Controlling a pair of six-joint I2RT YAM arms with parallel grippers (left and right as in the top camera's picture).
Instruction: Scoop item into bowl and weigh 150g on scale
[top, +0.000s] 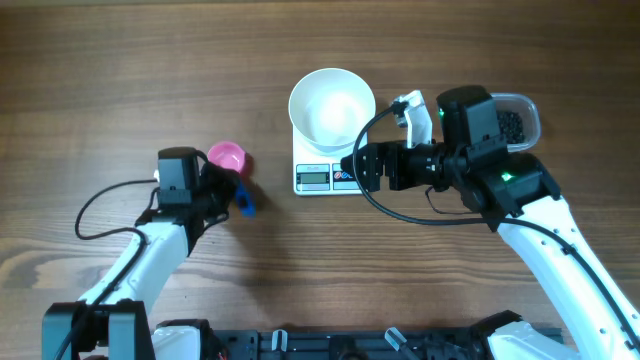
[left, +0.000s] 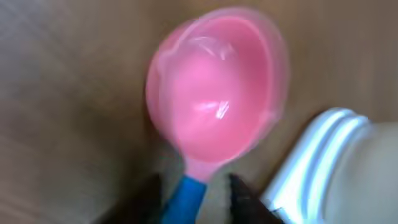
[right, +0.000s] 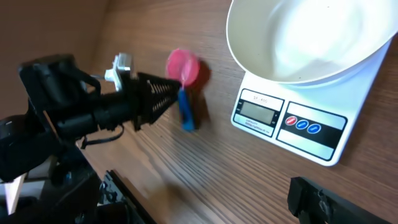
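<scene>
The white bowl stands empty on the scale, also seen in the right wrist view as bowl and scale. The black beans lie in a clear tub behind my right arm. A pink scoop with a blue handle lies on the table left of the scale. My left gripper is open and straddles that handle, with a gap showing beside one finger. My right gripper is wide open and empty at the scale's front right corner.
The clear plastic tub sits at the back right, partly under my right arm. A blurred white edge shows to the right in the left wrist view. A black rack lines the table's front edge.
</scene>
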